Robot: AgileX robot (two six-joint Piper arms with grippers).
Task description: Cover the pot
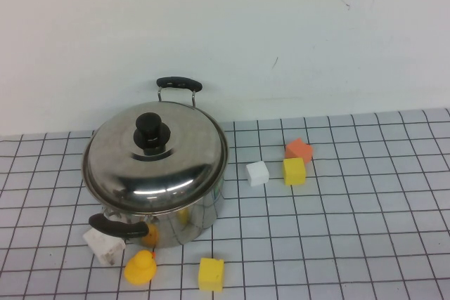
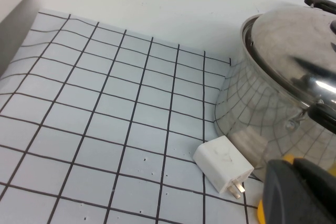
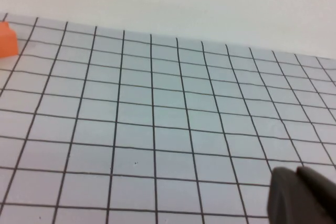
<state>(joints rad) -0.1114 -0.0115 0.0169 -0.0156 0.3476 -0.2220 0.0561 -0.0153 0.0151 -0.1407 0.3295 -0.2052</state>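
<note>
The steel pot [image 1: 191, 217] with black loop handles stands at the left of the gridded mat. The domed steel lid [image 1: 158, 170] with its black knob [image 1: 150, 131] rests on top of it and covers the opening. Neither arm shows in the high view. In the left wrist view my left gripper [image 2: 295, 192] is shut and empty, raised beside the pot. In the right wrist view my right gripper [image 3: 300, 195] is shut and empty over bare mat, away from the pot.
A white charger plug [image 1: 104, 245] [image 2: 223, 165], a yellow duck [image 1: 140, 268] and a yellow block [image 1: 211, 274] lie in front of the pot. White [image 1: 257, 173], yellow [image 1: 294, 171] and orange [image 1: 299, 149] blocks sit to its right. The orange block [image 3: 6, 40] shows in the right wrist view.
</note>
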